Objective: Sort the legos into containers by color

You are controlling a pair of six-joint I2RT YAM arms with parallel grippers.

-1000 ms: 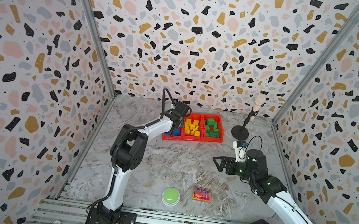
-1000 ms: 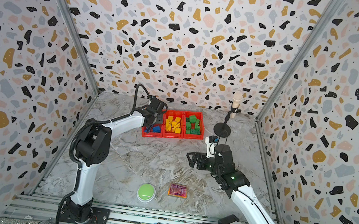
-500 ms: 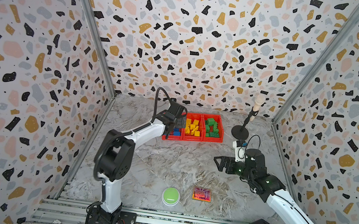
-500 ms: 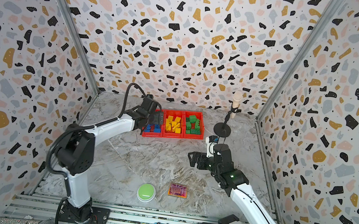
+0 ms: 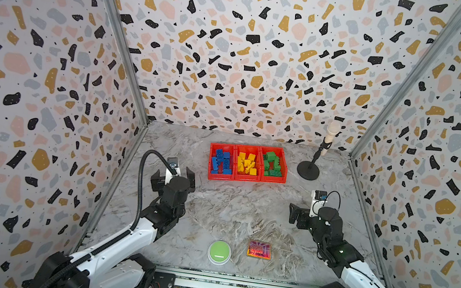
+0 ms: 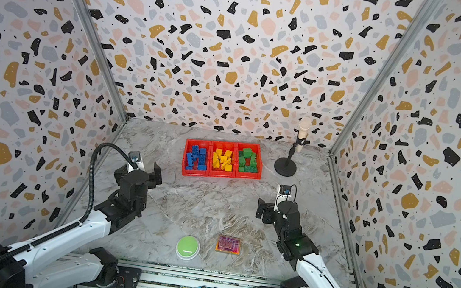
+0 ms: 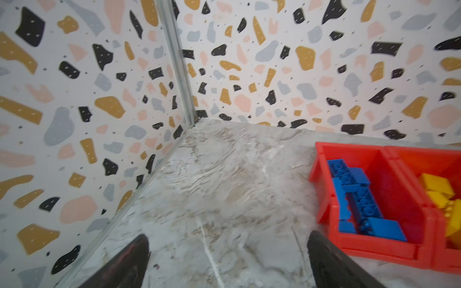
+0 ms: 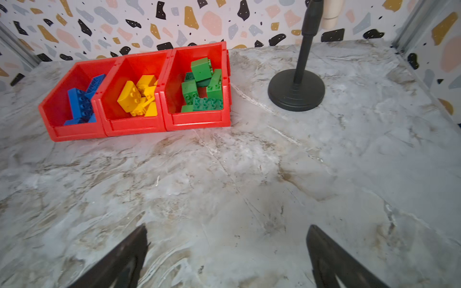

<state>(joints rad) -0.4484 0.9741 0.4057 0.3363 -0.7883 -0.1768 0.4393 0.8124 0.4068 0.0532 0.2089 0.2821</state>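
Three red containers (image 5: 219,177) (image 6: 208,173) stand joined in a row at the back middle. The legos lie inside them by color: blue legos (image 5: 221,162) (image 7: 359,199) in the left one, yellow legos (image 5: 247,164) (image 8: 139,96) in the middle, green legos (image 5: 272,165) (image 8: 202,89) on the right. My left gripper (image 5: 173,175) (image 7: 228,234) hovers open and empty over bare table, in front of and left of the blue bin. Well in front of the green bin, my right gripper (image 5: 307,213) (image 8: 227,227) is open too, holding nothing.
A black microphone stand (image 5: 308,169) (image 8: 296,89) stands right of the bins. A round green button (image 5: 219,252) and a shiny pink-orange card (image 5: 259,249) lie near the front edge between the arms. Patterned walls close in the left, back and right sides.
My left gripper opened over the blue bin and the arm drew back toward the front left, away from the containers. The right arm has hardly moved.
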